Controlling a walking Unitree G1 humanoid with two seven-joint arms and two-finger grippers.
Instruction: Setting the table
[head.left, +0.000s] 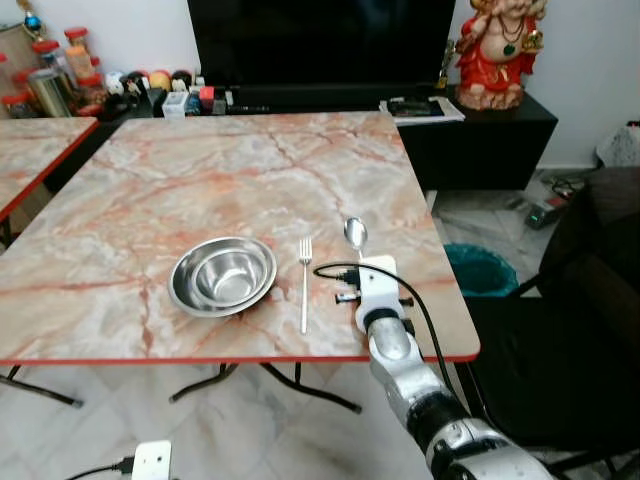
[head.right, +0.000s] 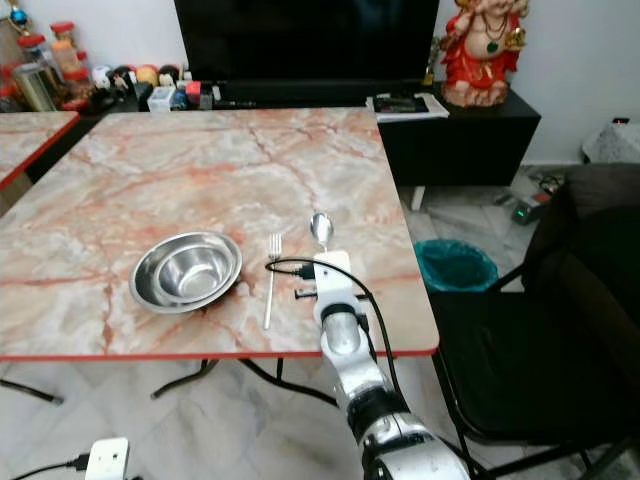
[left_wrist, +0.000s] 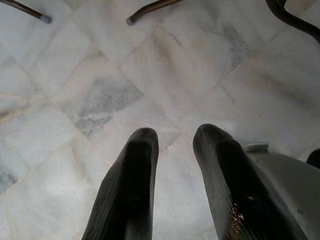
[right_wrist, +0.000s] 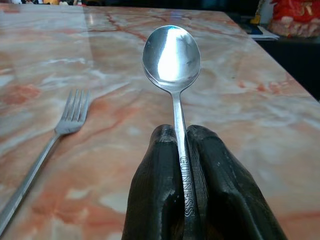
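On the table (head.left: 150, 200) lie 1 fork (head.left: 304, 285) and 2 nested bowls (head.left: 222, 276); 1 spoon is held in the right gripper.

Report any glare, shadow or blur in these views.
Right wrist view: bright glare on the spoon bowl, pinched in the right gripper; far table edge soft. Left eye view: steel bowl shines, sharp overall. Left wrist view: left gripper over evenly lit floor.

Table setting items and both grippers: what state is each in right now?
Bowls: two nested, upright, empty, on the table.
Fork: flat on the table, right of the bowls, untouched.
Spoon: handle clamped in the right gripper, bowl facing up, right of the fork.
Left gripper: open, empty, pointing at the floor.
TV: off.
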